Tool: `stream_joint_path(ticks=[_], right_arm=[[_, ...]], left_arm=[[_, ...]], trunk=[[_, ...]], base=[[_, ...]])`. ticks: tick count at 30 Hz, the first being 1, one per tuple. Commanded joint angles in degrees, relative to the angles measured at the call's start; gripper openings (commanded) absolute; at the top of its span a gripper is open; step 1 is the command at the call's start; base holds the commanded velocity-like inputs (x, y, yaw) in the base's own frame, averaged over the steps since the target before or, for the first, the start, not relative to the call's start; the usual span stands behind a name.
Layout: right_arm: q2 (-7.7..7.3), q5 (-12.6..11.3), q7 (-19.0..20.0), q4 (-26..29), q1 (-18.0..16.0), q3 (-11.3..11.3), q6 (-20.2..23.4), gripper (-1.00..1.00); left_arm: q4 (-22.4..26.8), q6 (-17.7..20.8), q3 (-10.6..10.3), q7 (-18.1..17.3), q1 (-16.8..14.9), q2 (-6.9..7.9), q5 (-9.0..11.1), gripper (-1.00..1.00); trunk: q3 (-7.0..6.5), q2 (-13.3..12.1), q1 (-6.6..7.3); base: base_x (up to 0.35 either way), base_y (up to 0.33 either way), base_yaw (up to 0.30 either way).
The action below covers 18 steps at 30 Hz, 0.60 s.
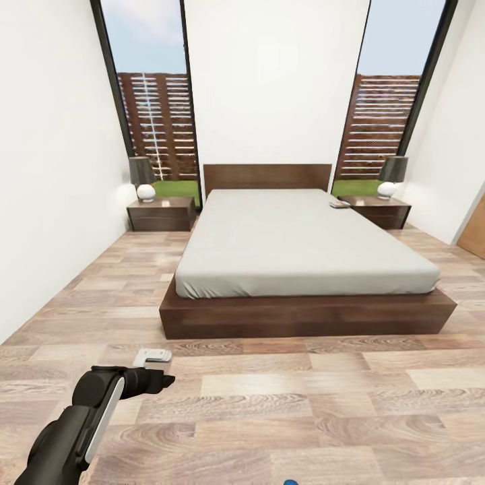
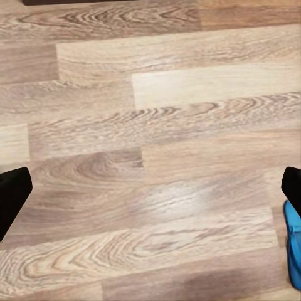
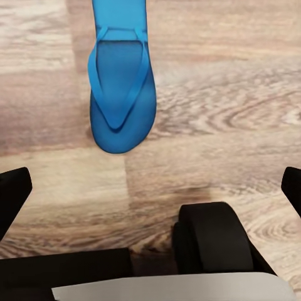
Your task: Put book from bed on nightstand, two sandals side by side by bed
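The head view looks down a white-walled bedroom with a wood-plank floor (image 1: 283,397). The bed (image 1: 303,249) fills the middle of the frame, its grey mattress bare except for a small flat object, probably the book (image 1: 339,204), near the upper right corner by the headboard. A nightstand (image 1: 162,213) stands at the upper left of the bed and another nightstand (image 1: 378,211) at the upper right, each carrying a lamp. The left arm reaches in from the lower left, its left claw (image 1: 165,381) over bare floor; in the left wrist view its fingers (image 2: 12,197) sit at opposite frame edges, spread wide, with a blue sandal edge (image 2: 293,248) at the lower right. In the right wrist view the right claw (image 3: 150,188) is likewise spread wide, and a blue sandal (image 3: 121,94) lies flat on the floor at the upper left centre, beyond the fingertips.
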State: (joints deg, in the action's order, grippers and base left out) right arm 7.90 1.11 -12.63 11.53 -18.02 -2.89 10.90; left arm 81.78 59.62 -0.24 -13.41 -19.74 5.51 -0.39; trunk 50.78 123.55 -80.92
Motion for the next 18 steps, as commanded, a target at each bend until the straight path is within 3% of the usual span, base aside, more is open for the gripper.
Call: stream_joint_path(ticks=[1, 13, 18], right_arm=[[0.03, 0.12, -0.11, 0.14, 0.0, -0.28, 0.31, 1.0], [0.01, 0.12, 0.03, 0.15, 0.0, -0.28, 0.28, 1.0], [0.01, 0.12, 0.05, 0.15, -0.01, -0.28, 0.27, 1.0]], left_arm=[[0.04, 0.24, -0.02, -0.13, -0.04, 0.03, -0.05, 1.0], [0.04, 0.24, -0.02, -0.13, -0.05, 0.03, -0.05, 1.0], [0.04, 0.24, -0.02, -0.13, -0.04, 0.03, -0.05, 1.0]], trunk=[[0.31, 0.44, -0.22], [2.73, 5.25, -2.85], [2.74, 5.25, -2.85]], base=[[0.0, 0.0, 0.0], [0.0, 0.0, 0.0], [0.0, 0.0, 0.0]])
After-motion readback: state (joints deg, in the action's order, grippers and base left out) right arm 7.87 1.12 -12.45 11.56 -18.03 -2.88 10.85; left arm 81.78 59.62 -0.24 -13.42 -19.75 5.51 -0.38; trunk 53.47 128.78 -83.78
